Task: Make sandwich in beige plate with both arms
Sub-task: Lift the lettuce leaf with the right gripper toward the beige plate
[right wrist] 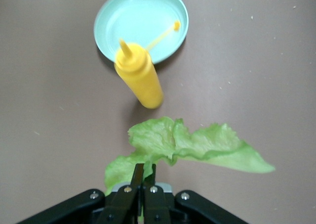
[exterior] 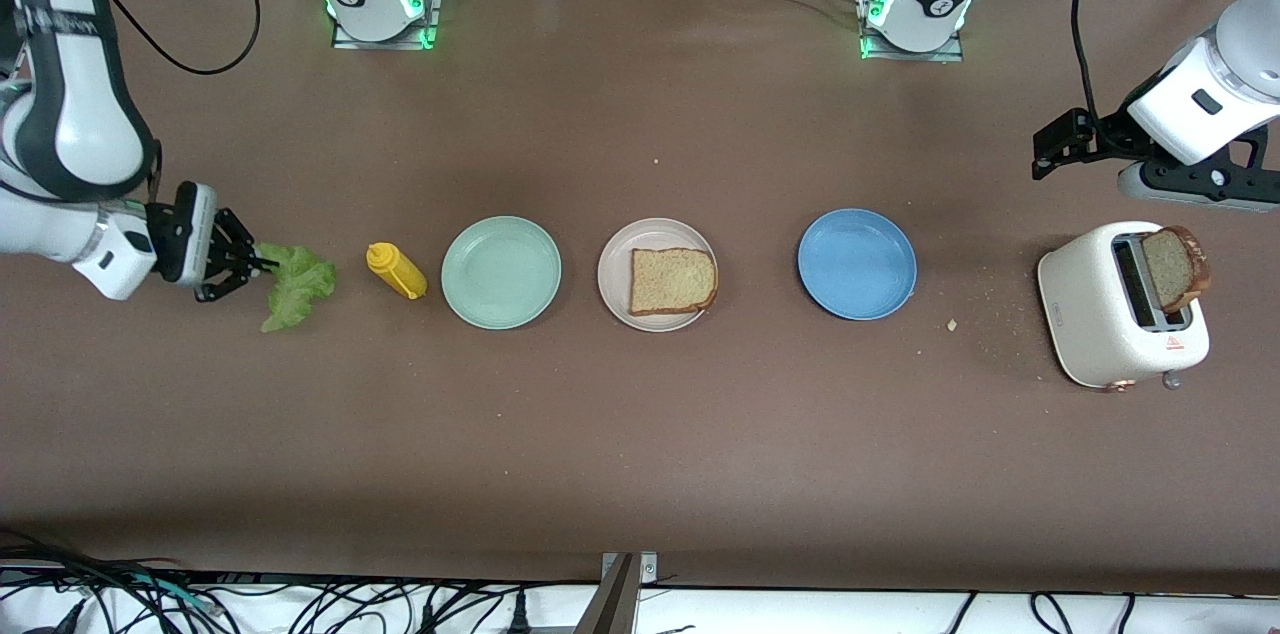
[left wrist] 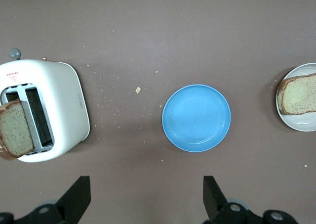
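One tan bread slice (exterior: 672, 280) lies on the beige plate (exterior: 616, 269) in the middle of the table; both also show in the left wrist view, slice (left wrist: 299, 94) on plate (left wrist: 301, 122). A second bread slice (exterior: 1175, 268) stands in the white toaster (exterior: 1100, 319) at the left arm's end. My right gripper (exterior: 262, 265) is shut on the edge of the ruffled green lettuce leaf (exterior: 298, 286) at the right arm's end; the right wrist view shows the fingers (right wrist: 144, 171) pinching the leaf (right wrist: 197, 145). My left gripper (exterior: 1045, 152) is open and empty, up over the table by the toaster.
A yellow mustard bottle (exterior: 395, 270) lies between the lettuce and a mint green plate (exterior: 500, 271). A blue plate (exterior: 856, 263) sits between the beige plate and the toaster. Crumbs lie around the toaster.
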Action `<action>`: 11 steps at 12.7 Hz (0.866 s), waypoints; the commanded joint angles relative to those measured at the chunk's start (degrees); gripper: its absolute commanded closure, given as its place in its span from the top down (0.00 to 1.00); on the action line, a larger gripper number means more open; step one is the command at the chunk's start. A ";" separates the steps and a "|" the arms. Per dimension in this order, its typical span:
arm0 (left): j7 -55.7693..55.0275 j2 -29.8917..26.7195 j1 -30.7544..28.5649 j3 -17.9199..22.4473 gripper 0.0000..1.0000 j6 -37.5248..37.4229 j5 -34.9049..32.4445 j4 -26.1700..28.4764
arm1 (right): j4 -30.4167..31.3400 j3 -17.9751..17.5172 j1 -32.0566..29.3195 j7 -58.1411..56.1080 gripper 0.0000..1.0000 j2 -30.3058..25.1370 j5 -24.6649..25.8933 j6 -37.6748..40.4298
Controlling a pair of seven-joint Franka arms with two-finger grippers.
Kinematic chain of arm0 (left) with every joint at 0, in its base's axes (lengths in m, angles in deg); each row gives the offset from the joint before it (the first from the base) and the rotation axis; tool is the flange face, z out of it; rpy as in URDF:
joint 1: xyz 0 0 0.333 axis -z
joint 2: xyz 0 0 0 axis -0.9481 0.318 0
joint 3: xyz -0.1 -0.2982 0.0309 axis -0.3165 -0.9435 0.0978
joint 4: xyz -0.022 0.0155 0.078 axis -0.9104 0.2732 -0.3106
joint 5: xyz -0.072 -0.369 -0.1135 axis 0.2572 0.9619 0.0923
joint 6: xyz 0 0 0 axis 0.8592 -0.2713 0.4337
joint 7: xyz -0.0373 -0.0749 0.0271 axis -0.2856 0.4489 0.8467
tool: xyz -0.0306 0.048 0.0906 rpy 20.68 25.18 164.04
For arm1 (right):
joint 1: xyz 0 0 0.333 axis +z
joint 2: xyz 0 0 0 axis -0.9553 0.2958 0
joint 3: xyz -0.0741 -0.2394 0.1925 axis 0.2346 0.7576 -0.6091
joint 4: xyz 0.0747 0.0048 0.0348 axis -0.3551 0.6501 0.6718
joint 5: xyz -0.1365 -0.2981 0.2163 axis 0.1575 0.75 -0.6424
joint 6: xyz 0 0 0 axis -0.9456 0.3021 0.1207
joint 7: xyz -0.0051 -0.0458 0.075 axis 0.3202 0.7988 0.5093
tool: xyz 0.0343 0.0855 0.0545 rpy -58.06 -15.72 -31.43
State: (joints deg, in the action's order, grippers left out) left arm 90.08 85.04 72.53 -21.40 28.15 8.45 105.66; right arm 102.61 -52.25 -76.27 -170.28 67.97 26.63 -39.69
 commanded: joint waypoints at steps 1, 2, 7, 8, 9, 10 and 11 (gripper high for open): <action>1.31 -0.12 0.16 0.05 1.00 -0.43 0.25 -0.41 | 1.28 -2.11 0.22 7.71 0.00 -4.76 1.91 3.03; 1.31 -0.12 0.07 0.05 1.00 -0.43 0.25 -0.41 | 1.37 -2.82 0.30 10.61 0.00 -6.25 1.91 4.00; 1.31 -0.12 0.16 0.05 1.00 -0.43 0.25 -0.41 | -2.06 -2.48 10.04 28.96 0.00 -7.76 -0.19 8.67; 1.31 -0.12 0.16 0.05 1.00 -0.43 0.25 -0.41 | -2.06 -2.48 12.85 33.27 0.00 -7.42 -2.38 8.14; 1.31 -0.12 0.16 0.05 1.00 -0.43 0.25 -0.41 | -2.58 -2.39 15.75 37.31 0.00 -7.06 -4.05 6.66; 1.31 -0.12 0.16 0.05 1.00 -0.43 0.25 -0.41 | -3.98 -2.39 18.04 41.53 0.00 -5.84 -4.42 4.47; 1.31 -0.12 0.16 0.05 1.00 -0.43 0.25 -0.41 | -6.43 -2.39 20.67 45.32 0.00 -4.18 -4.51 3.75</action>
State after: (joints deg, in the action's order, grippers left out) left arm 90.08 85.04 72.60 -21.41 28.15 8.45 105.67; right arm 100.44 -55.36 -59.31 -131.03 60.89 23.25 -35.02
